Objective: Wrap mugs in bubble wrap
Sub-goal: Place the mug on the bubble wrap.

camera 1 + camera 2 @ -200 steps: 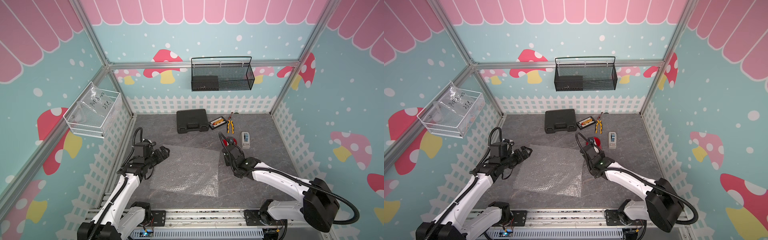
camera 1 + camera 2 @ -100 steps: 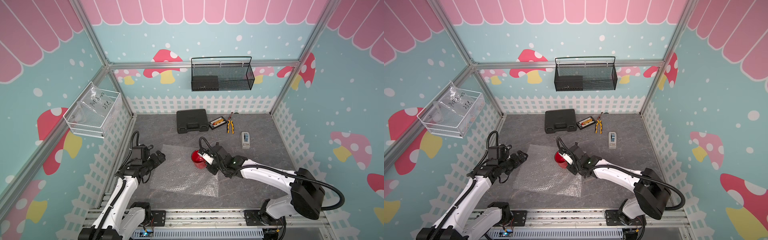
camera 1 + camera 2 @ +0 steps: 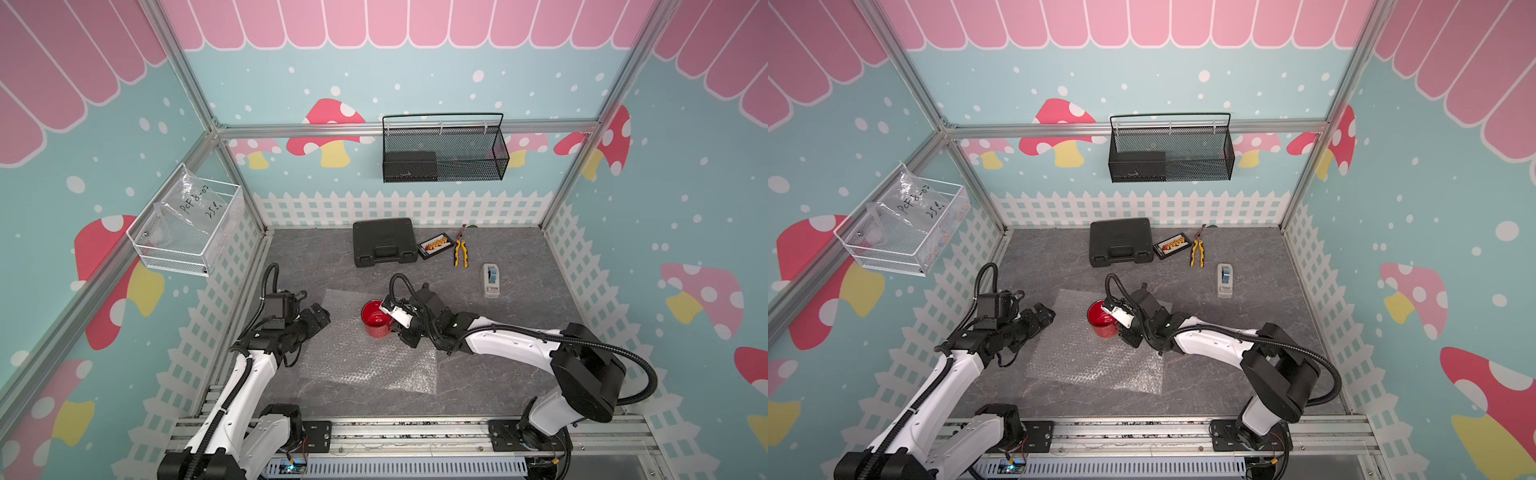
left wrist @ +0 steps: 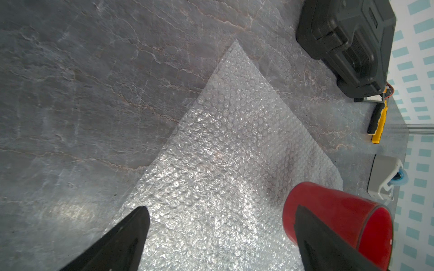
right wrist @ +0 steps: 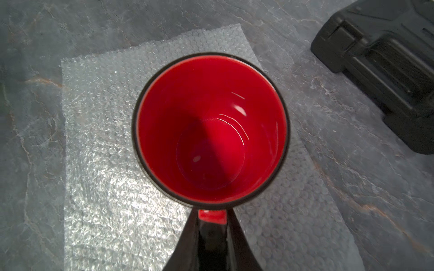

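The glossy red mug (image 3: pixel 376 322) (image 3: pixel 1102 318) is upright over the far part of the bubble wrap (image 3: pixel 365 361) (image 3: pixel 1092 361), a clear bubbled sheet lying flat on the grey floor. My right gripper (image 3: pixel 395 330) (image 5: pixel 212 215) is shut on the mug's red handle. The right wrist view looks straight down into the mug (image 5: pixel 211 131) with the bubble wrap (image 5: pixel 105 164) beneath; whether its base touches the sheet I cannot tell. My left gripper (image 3: pixel 318 318) (image 4: pixel 220 208) stands open and empty at the sheet's left edge, its fingers pointing at the mug (image 4: pixel 328 211).
A black case (image 3: pixel 384 241), a bit holder (image 3: pixel 434 246) and yellow pliers (image 3: pixel 460 253) lie at the back. A grey-white tape dispenser (image 3: pixel 490 280) sits right of the mug. A black mesh basket (image 3: pixel 442 149) and a white basket (image 3: pixel 187 224) hang on the walls.
My right arm has carried the mug leftwards from beside the tape dispenser to over the bubble wrap. The left gripper has shifted slightly at the sheet's left edge and stays open.
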